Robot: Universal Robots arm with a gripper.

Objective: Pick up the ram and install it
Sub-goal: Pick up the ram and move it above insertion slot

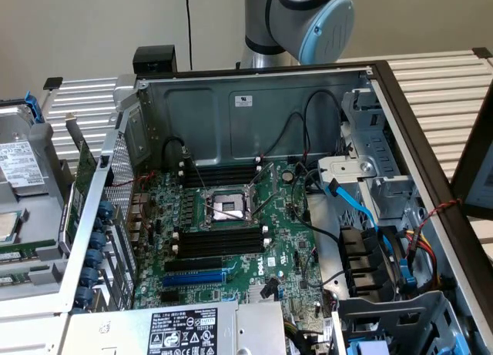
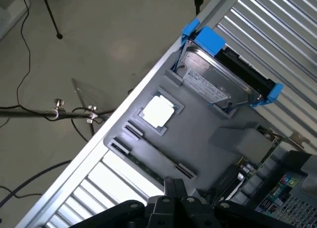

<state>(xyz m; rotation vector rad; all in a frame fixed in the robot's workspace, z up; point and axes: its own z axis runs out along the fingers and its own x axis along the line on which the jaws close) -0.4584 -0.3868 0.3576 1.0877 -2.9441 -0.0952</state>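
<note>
One step is in hand, the pick: the gripper (image 2: 171, 184) hangs over the tray (image 2: 198, 134) and carries nothing. Whether it is open or closed I cannot tell, for little but its dark body is clear. The ram (image 2: 140, 163) lies in the tray, in the long groove nearest the tray's outer rim. It seems to stand on its long edge there, though the stick is thin and dark and I would not swear to it. One end of it runs in under the gripper. The CPU (image 2: 157, 112) sits further into the tray and the drive (image 2: 218, 84) beyond that, both well apart from the gripper. The case (image 1: 254, 108) stands just beside the tray, on the exterior view's right of it, and the black slots (image 1: 219, 239) on its board look bare, so I judge nothing has been installed yet. As I read it, the pick calls for the gripper to be centred along the stick and turned square to its length. It should then come straight down, so that it takes the ram by its two flat faces and clears the groove walls and the end clips.
</note>
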